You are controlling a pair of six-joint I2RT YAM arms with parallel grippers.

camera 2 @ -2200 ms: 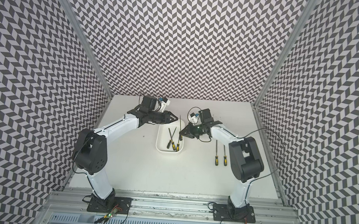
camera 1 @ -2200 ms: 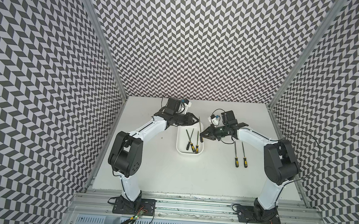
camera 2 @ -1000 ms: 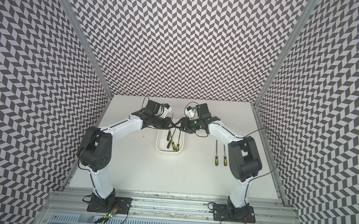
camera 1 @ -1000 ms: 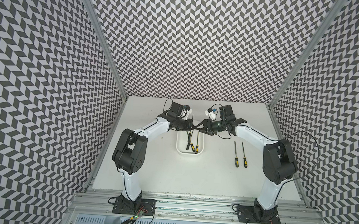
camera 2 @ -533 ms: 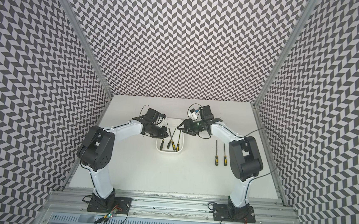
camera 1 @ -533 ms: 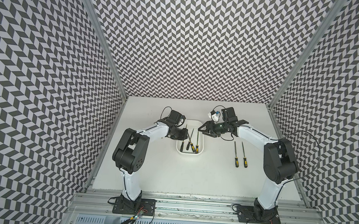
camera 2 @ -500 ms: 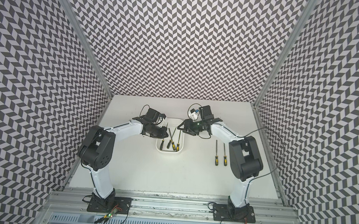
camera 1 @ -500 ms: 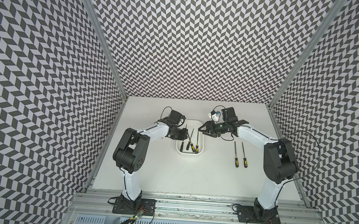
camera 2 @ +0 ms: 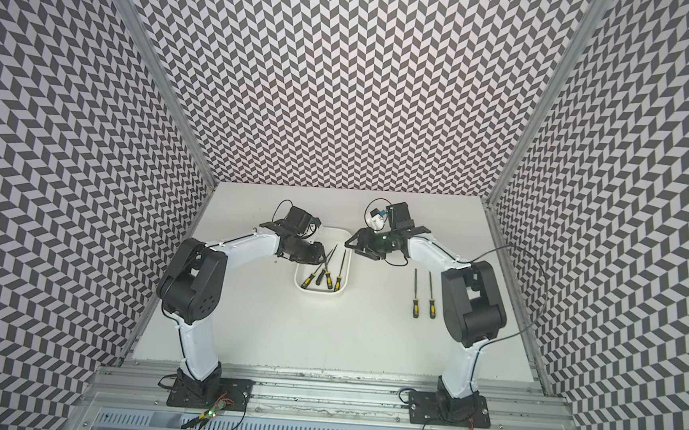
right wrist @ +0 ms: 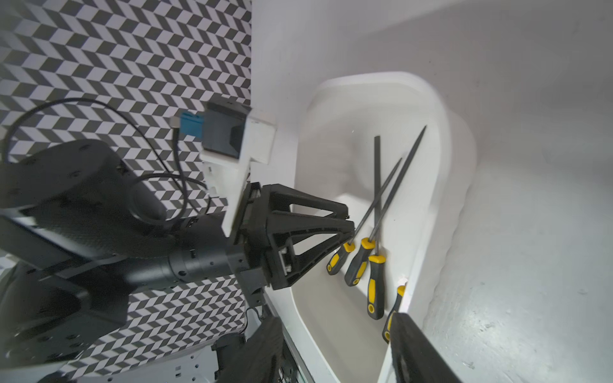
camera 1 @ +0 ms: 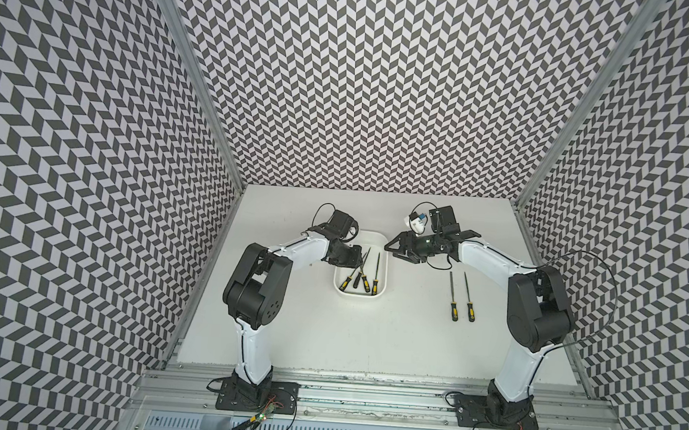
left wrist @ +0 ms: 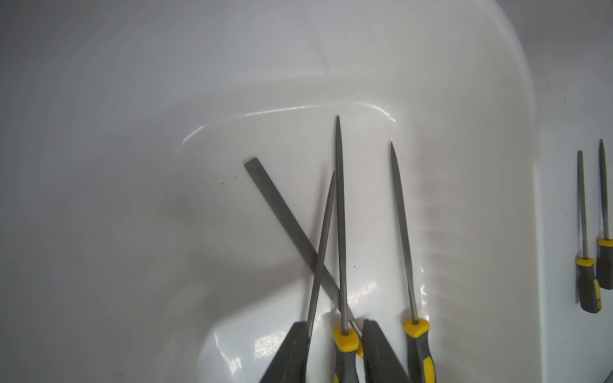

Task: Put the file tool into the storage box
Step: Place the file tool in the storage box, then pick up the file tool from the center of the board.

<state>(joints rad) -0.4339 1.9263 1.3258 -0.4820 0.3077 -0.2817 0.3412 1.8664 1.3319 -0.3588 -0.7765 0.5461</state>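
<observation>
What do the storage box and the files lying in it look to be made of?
Storage box: white moulded plastic, glossy, with bright reflections on its floor. Blades: grey metal with a dull, matte surface. Handles: black with yellow, likely plastic or rubber; the look leaves that open.

the file the right claw was holding by the storage box went over to the left claw above the box's far end and now lies inside, crossing a flat file (four in there now). the left claw has sunk into the box and parted its jaws; the right has drawn back, empty
</observation>
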